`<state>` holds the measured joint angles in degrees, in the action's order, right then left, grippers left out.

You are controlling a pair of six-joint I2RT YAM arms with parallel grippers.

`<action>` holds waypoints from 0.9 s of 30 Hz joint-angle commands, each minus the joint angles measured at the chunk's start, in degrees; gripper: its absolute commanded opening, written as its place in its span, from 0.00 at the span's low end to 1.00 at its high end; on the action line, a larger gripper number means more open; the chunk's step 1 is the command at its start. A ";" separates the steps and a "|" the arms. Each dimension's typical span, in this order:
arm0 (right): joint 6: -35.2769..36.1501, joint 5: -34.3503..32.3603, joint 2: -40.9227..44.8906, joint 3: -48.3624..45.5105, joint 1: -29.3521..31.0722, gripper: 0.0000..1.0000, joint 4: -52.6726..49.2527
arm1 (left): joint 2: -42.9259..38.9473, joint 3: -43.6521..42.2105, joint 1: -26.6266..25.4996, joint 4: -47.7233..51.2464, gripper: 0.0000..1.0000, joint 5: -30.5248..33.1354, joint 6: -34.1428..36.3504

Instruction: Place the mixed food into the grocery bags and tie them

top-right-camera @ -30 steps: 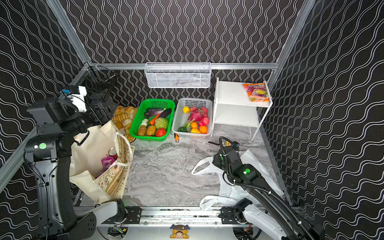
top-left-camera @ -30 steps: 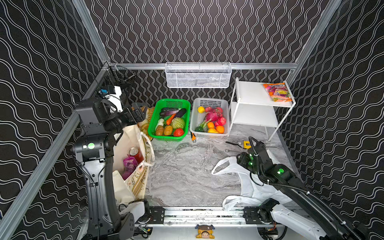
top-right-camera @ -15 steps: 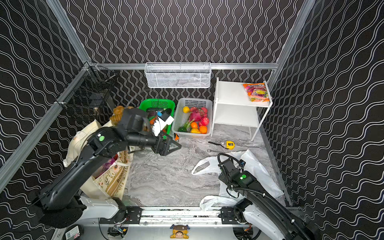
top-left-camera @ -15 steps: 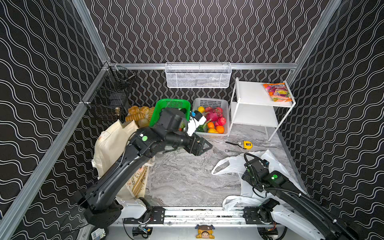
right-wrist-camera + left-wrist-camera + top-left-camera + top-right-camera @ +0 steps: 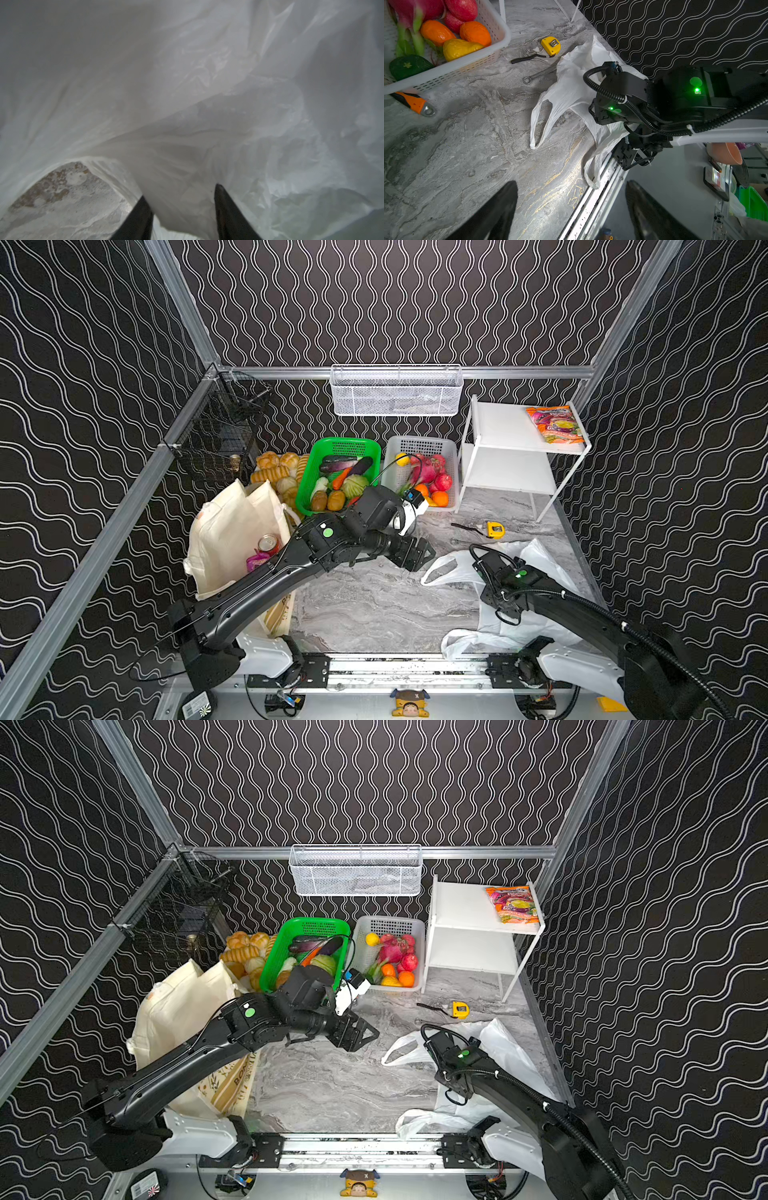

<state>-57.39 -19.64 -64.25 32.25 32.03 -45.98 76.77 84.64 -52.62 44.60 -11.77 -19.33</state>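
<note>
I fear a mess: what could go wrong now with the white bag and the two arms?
1. The right gripper stands open on the thin bag; closing there could catch too little film and slip, or tear it.
2. Part of the bag hangs over the front rail and may snag.
3. The open left gripper hovers near the right arm; they might collide.

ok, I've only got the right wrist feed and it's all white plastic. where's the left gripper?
Observer: The left gripper hangs open and empty above the bare table, pointing toward the white plastic bag.
Operator: anything bagged yet?
Observer: The cream tote holds a red can and a purple packet.
Operator: cabbage?
Observer: The cabbage sits in the green basket.
</note>
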 commanded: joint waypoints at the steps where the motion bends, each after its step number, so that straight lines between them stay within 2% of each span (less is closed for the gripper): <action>1: 2.69 0.13 0.51 0.87 0.03 0.30 1.42 | -0.04 -0.33 -0.03 -1.74 0.84 3.38 0.25; 3: 4.07 1.74 2.18 1.49 0.03 0.15 2.31 | -0.18 -0.48 -0.05 -1.08 0.83 4.96 0.22; 6: 6.76 6.71 5.46 3.19 0.05 0.01 4.46 | -0.91 -1.64 -0.03 -1.20 0.82 7.21 -0.37; 10: 9.56 13.23 7.80 7.15 0.17 0.00 5.00 | -1.93 -3.46 -0.04 -1.22 0.81 10.55 -1.69; 16: 12.62 17.78 10.00 13.91 0.14 0.00 2.65 | -1.89 -7.24 0.02 -2.17 0.83 15.37 -6.09; 20: 11.74 20.75 13.10 14.86 0.14 0.00 3.86 | -2.74 -11.48 0.13 -7.06 0.86 13.27 -8.63; 25: 10.14 21.69 17.94 15.30 0.18 0.00 4.01 | -3.52 -14.78 1.83 -8.75 0.86 16.60 -12.10; 27: 9.61 22.63 19.73 15.05 0.15 0.00 4.52 | -3.78 -16.39 4.73 -10.52 0.86 12.83 -13.39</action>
<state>-46.30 1.17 -45.95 46.94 32.16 -42.22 73.32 69.54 -50.04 37.63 2.37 -29.36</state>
